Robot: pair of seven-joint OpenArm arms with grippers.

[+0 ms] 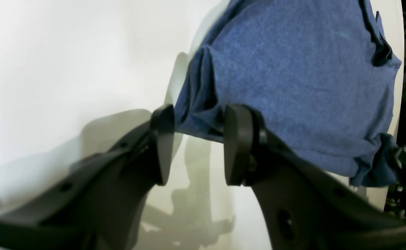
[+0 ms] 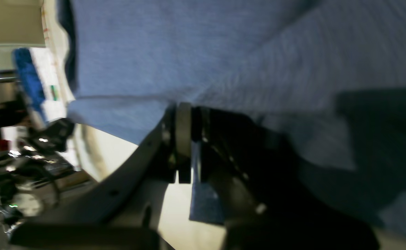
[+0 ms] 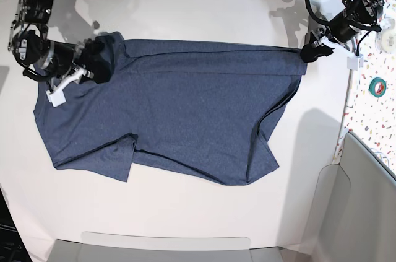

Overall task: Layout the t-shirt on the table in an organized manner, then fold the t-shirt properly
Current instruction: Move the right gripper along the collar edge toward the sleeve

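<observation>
The t-shirt (image 3: 185, 107) lies spread across the table (image 3: 185, 212), its far edge not pulled taut; the right gripper (image 2: 187, 142) at far left is nearly shut at loose cloth while the left gripper (image 1: 197, 146), far right, straddles bunched fabric, jaws apart.

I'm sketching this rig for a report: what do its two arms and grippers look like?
Both arms are black, with exposed metal joints and black cables along them. The left gripper has two matte black curved fingers ending in flat rounded pads. The right gripper looks alike. In the base view, each wrist carries a small white block.
</observation>
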